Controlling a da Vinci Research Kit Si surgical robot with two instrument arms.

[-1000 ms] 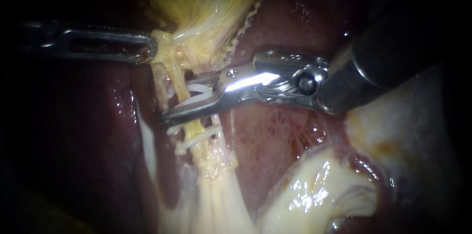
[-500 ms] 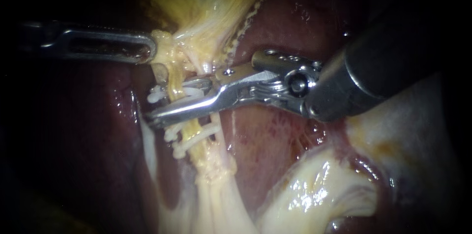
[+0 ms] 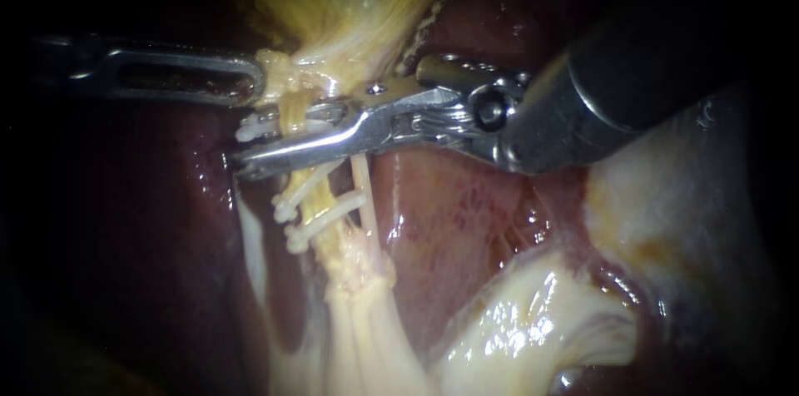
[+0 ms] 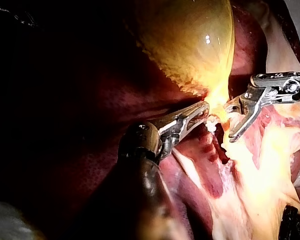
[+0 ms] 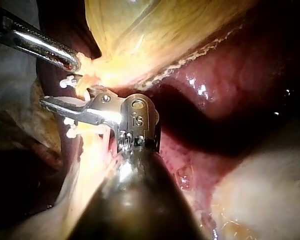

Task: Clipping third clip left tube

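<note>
Sliding along the tube, the slim silver right instrument [image 3: 250, 146] is now working just on the gallbladder side of the pair of white seated clips [image 3: 312, 225], close under the left instrument's grip. Its jaws are standing narrowly apart, carrying a white plastic clip [image 3: 254, 124] between them and straddling the pale yellow left tube [image 3: 291, 113], so the third clip is probably getting lined up to close. The slotted grey left instrument [image 3: 241, 80] is clamping a knot of yellow tissue [image 3: 275, 71] beyond that pair, holding the tube taut.

From the left wrist, the swollen yellow gallbladder [image 4: 190, 40] is showing in part, just beyond the pair. The right wrist view is showing the carried clip's free end poking past the tube, while the tube itself is showing left of the shaft.
</note>
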